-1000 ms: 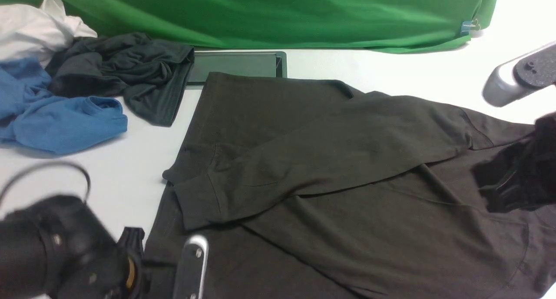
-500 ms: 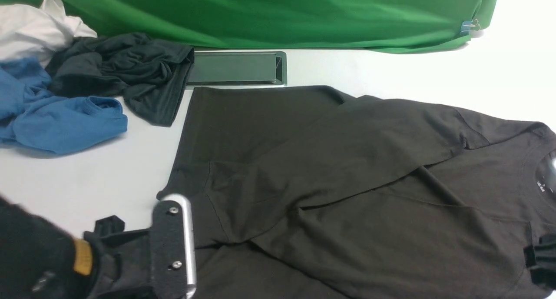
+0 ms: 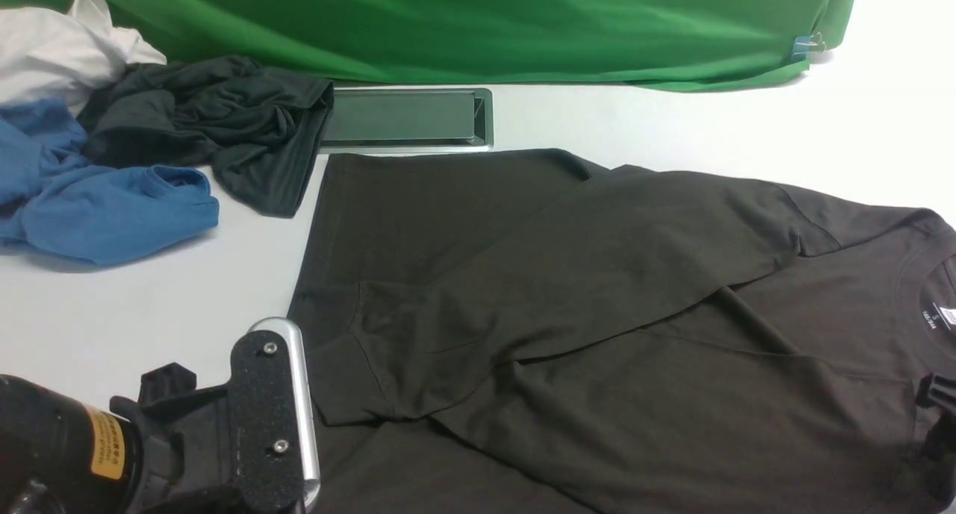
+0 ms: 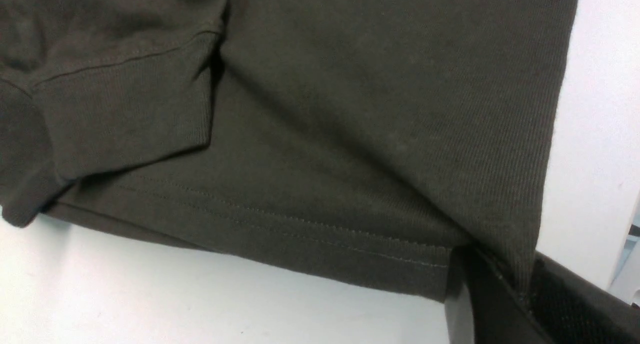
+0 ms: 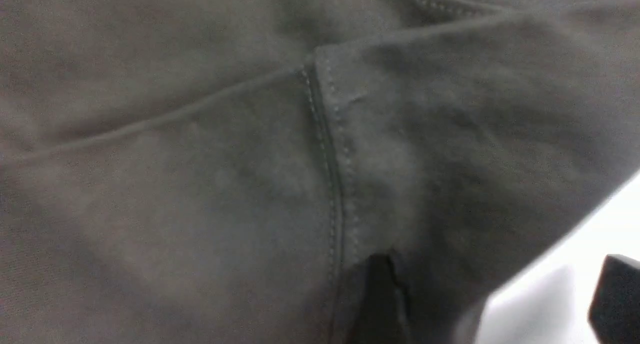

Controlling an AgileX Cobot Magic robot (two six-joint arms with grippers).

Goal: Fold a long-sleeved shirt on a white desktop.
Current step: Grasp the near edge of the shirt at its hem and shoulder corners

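Observation:
The long-sleeved shirt point(image 3: 597, 312) lies spread across the white desktop point(image 3: 672, 122), dark brownish-black. One sleeve is folded over its body, with the cuff point(image 3: 351, 379) near its left edge. The collar and its white neck label point(image 3: 947, 316) are at the right. My left gripper point(image 3: 287, 342) is at the front left, shut on the shirt's hem; the left wrist view shows the fabric point(image 4: 350, 134) pinched between the jaws of the left gripper point(image 4: 520, 294). My right gripper point(image 5: 500, 304) stands open at the shirt's edge by a shoulder seam, with only a dark part point(image 3: 937, 417) showing in the front view.
A heap of other clothes lies at the back left: a white one point(image 3: 60, 51), a blue garment point(image 3: 104, 208) and a smaller black shiny one point(image 3: 224, 125). A grey metal-framed hatch point(image 3: 407, 118) sits just beyond the shirt. A green cloth backdrop point(image 3: 478, 28) closes the back.
The right gripper has let go of the shirt's right side, opened and dropped to the front right. The shirt has settled flat, off the hatch. The left gripper shifted left and came up into fuller view.

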